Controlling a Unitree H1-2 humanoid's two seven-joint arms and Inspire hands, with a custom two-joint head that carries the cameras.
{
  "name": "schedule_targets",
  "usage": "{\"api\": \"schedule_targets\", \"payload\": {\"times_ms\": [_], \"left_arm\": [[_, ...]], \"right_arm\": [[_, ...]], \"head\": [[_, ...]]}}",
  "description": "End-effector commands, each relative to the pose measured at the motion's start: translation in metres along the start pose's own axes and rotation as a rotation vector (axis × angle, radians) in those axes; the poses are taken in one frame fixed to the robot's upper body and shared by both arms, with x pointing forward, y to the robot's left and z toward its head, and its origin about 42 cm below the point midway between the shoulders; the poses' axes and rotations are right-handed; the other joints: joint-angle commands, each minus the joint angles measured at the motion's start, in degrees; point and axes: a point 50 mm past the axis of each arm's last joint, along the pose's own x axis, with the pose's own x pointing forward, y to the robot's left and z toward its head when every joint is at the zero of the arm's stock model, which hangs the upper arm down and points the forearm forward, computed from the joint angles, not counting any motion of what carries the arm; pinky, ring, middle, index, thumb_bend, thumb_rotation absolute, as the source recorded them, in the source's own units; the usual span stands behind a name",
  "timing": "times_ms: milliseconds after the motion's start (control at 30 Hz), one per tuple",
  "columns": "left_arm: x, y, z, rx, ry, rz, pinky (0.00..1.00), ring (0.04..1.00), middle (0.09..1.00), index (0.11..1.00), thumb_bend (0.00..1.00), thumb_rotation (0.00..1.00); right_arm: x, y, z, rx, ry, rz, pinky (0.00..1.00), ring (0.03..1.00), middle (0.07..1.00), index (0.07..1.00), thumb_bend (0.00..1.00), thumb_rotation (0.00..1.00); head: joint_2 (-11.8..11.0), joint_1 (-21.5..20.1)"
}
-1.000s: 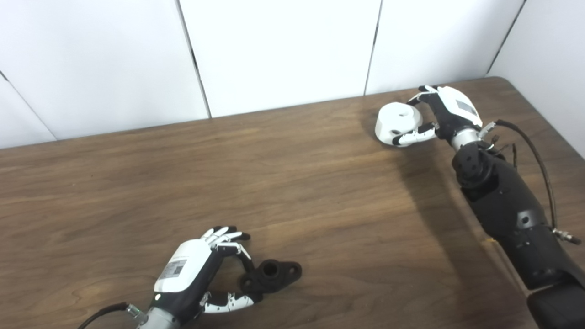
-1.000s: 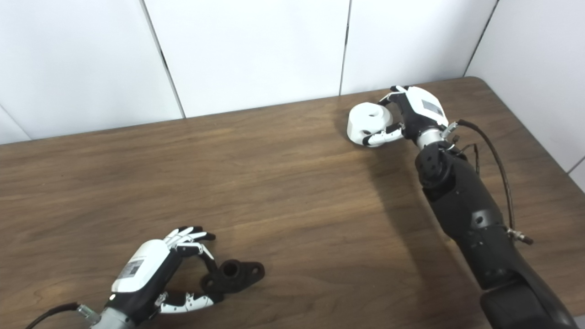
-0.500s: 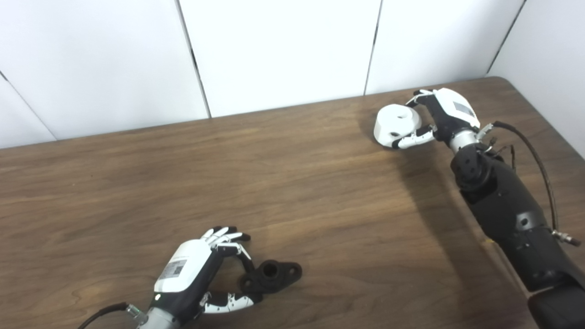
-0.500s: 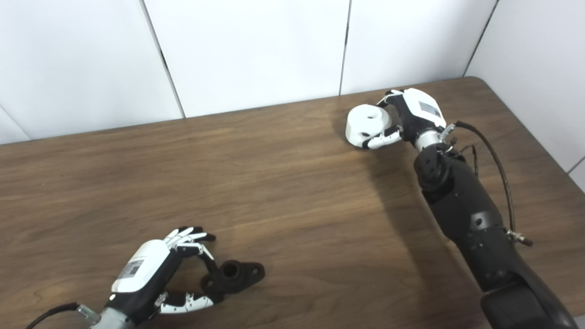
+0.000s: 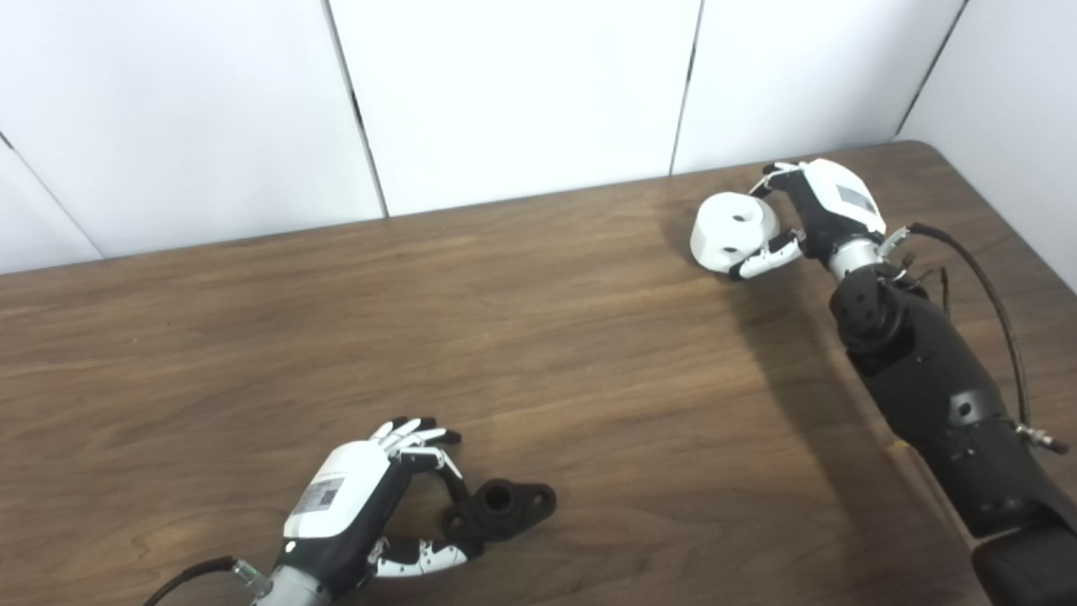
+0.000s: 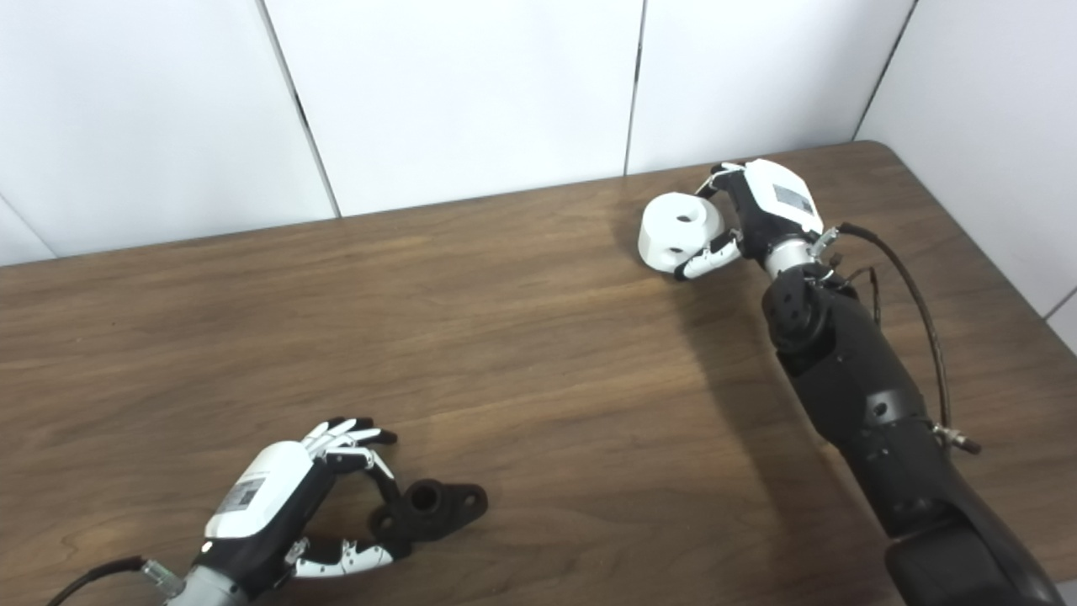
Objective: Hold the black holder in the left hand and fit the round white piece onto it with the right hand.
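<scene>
- Black holder point(image 5: 501, 507) lies flat at our table's point(image 5: 538, 353) near edge, between our left hand's point(image 5: 358, 509) curled fingers.
- Our right hand point(image 5: 812, 215) wraps the round white piece point(image 5: 732, 229), far off to the right.

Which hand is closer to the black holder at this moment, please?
The left. The left hand is right at the black holder, its fingers around the near end. The right hand is far across the table, closed on the round white piece.
</scene>
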Motion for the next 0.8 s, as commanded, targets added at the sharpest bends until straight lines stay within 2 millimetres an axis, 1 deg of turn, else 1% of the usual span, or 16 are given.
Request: {"api": "schedule_targets", "payload": {"times_ms": [0, 333, 467, 600, 767], "left_arm": [[-0.021, -0.038, -0.020, -0.070, 0.131, -0.246, 0.89, 0.917, 0.838, 0.492, 0.50, 0.04], [-0.019, -0.040, -0.019, -0.063, 0.131, -0.245, 0.88, 0.916, 0.839, 0.492, 0.50, 0.04], [-0.017, -0.041, -0.019, -0.057, 0.131, -0.244, 0.88, 0.915, 0.839, 0.492, 0.50, 0.05], [-0.013, -0.043, -0.019, -0.053, 0.131, -0.250, 0.88, 0.916, 0.839, 0.492, 0.50, 0.05], [-0.008, -0.045, -0.018, -0.050, 0.133, -0.251, 0.89, 0.917, 0.842, 0.492, 0.50, 0.05]], "right_arm": [[0.008, -0.030, 0.005, -0.030, -0.054, -0.095, 0.88, 0.944, 0.874, 0.486, 0.52, 0.14], [0.006, -0.030, 0.005, -0.027, -0.059, -0.092, 0.88, 0.941, 0.869, 0.487, 0.52, 0.14], [0.001, -0.031, 0.009, -0.026, -0.076, -0.088, 0.88, 0.945, 0.868, 0.486, 0.52, 0.14], [-0.009, -0.036, 0.019, -0.038, -0.094, -0.074, 0.89, 0.944, 0.866, 0.486, 0.52, 0.14], [-0.030, -0.044, 0.035, -0.050, -0.151, -0.048, 0.92, 0.948, 0.856, 0.486, 0.52, 0.14]], "head": [[0.0, 0.0], [-0.1, 0.8], [-0.3, 1.4], [-0.6, 2.2], [-0.8, 3.0]]}}
